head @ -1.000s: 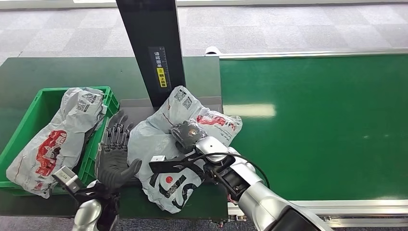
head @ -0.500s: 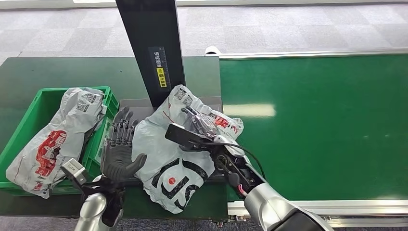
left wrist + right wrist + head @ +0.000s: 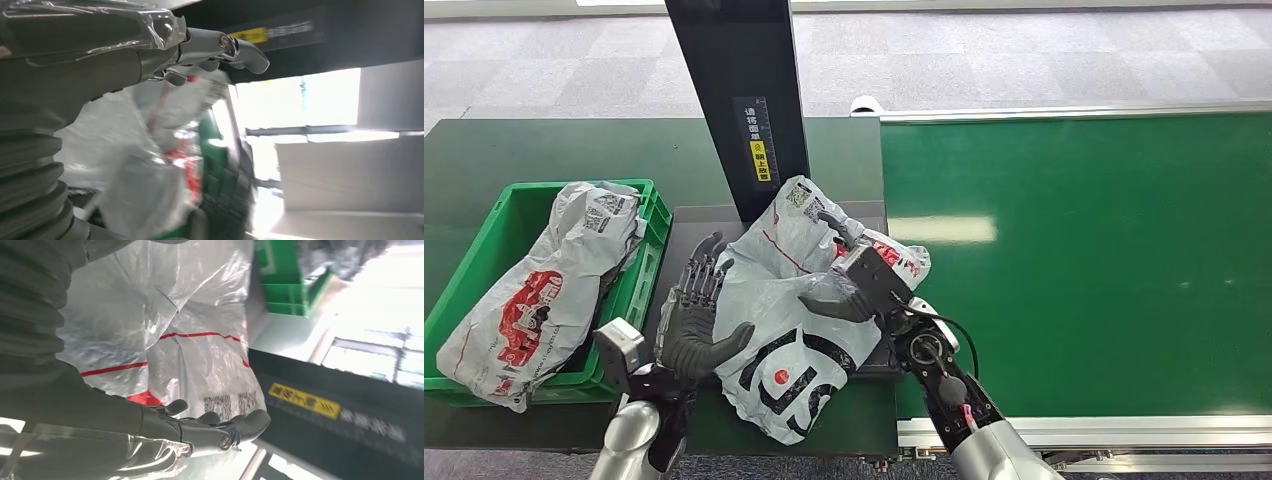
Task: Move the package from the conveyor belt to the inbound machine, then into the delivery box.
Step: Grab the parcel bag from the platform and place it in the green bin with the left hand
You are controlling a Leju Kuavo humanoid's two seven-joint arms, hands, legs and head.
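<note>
The package [image 3: 784, 300], a crumpled grey-white mailer bag with red and black print, lies on the inbound machine's dark plate [image 3: 696, 222] at the foot of the black column [image 3: 739, 100]. My left hand [image 3: 692, 318] stands at the bag's left edge with fingers straight and spread, its thumb touching the plastic. My right hand [image 3: 864, 278] is against the bag's right side, fingers stretched along it and thumb laid over the top. In the right wrist view the straight fingers [image 3: 220, 427] run beside the bag [image 3: 190, 315]. The left wrist view shows my left hand [image 3: 100, 55] extended over the blurred bag [image 3: 125, 150].
The green delivery box [image 3: 524, 187] sits left of the plate with another mailer bag [image 3: 544, 280] inside. The green conveyor belt [image 3: 1084, 250] stretches to the right, edged by a metal rail. The black column rises close behind the package.
My right hand has turned from lying on top of the bag to its right side. My left hand has moved right to the bag's left edge. The bag has shifted slightly.
</note>
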